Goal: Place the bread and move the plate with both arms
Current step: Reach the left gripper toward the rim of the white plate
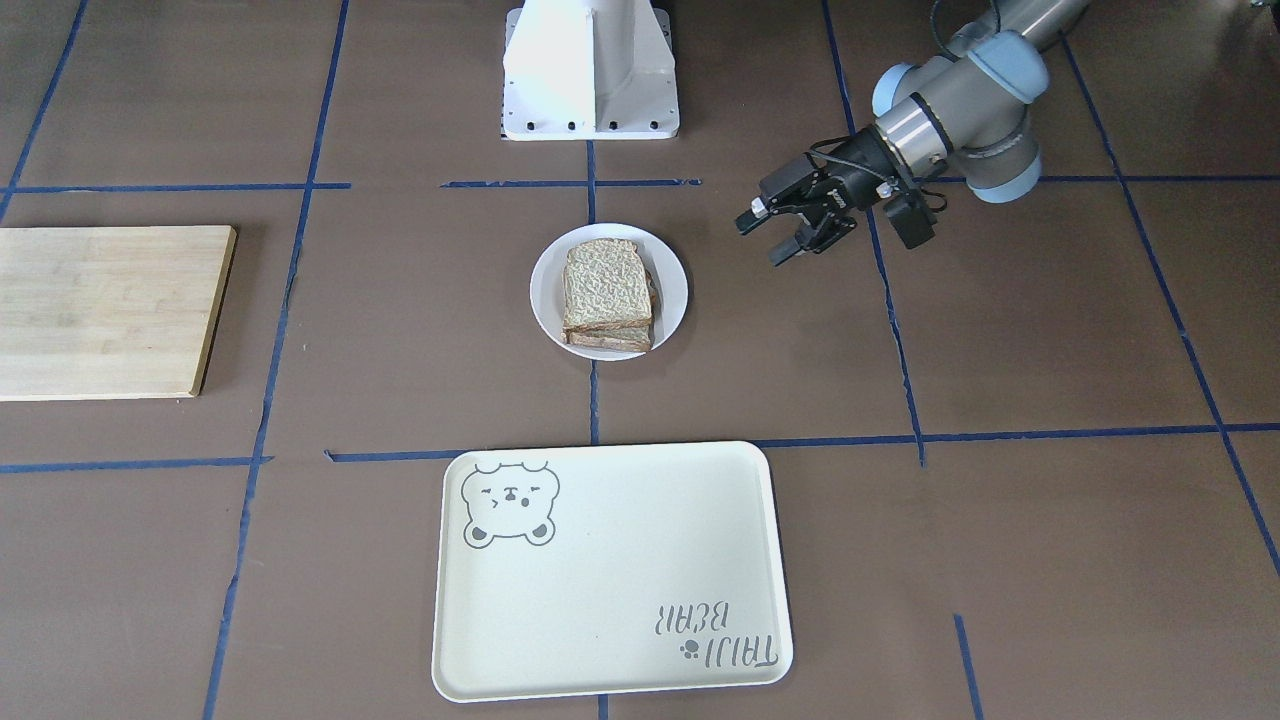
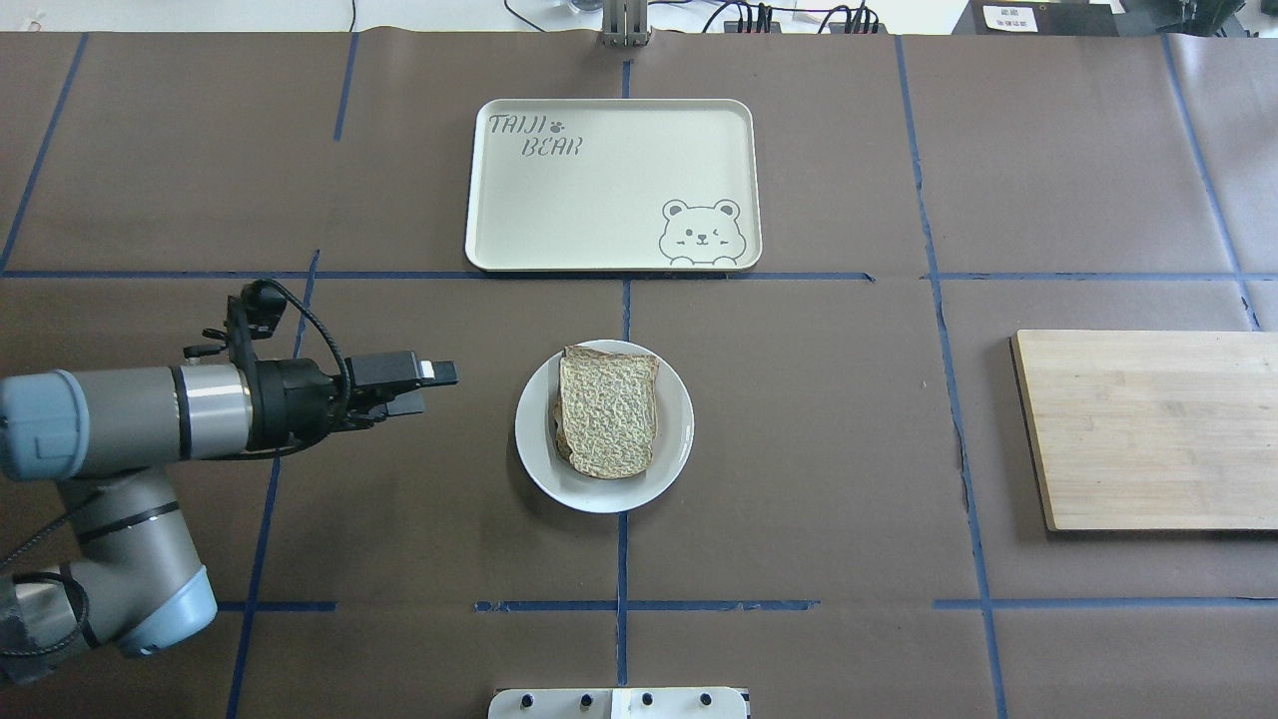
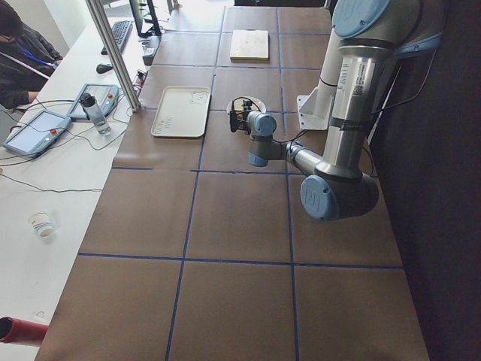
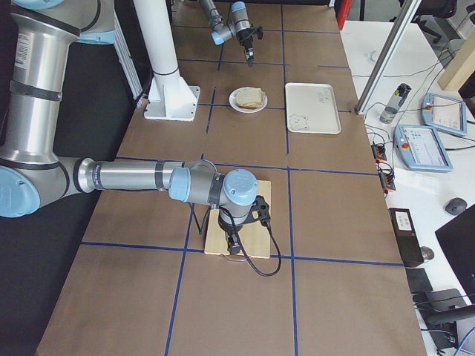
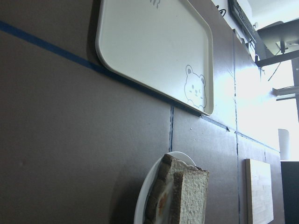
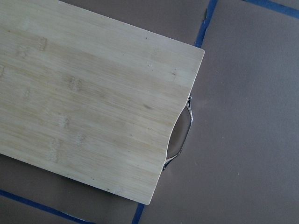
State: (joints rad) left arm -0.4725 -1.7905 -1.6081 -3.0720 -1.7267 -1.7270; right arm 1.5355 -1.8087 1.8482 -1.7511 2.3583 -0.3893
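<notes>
The cream tray [image 2: 609, 190] had the words "TAIJI BEAR" printed in grey in one corner, with a little paw print after "TAIJI". Seen from across the desk, the words stood upside down. A bear face [image 2: 701, 232] was drawn in the opposite corner. Small print on the left arm [image 3: 352, 83] was too tiny to read.

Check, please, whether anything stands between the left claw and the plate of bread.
Nothing visible does. Only bare table lies between the left claw and the white plate with the bread; the bear tray and cutting board sit off that line.
</notes>
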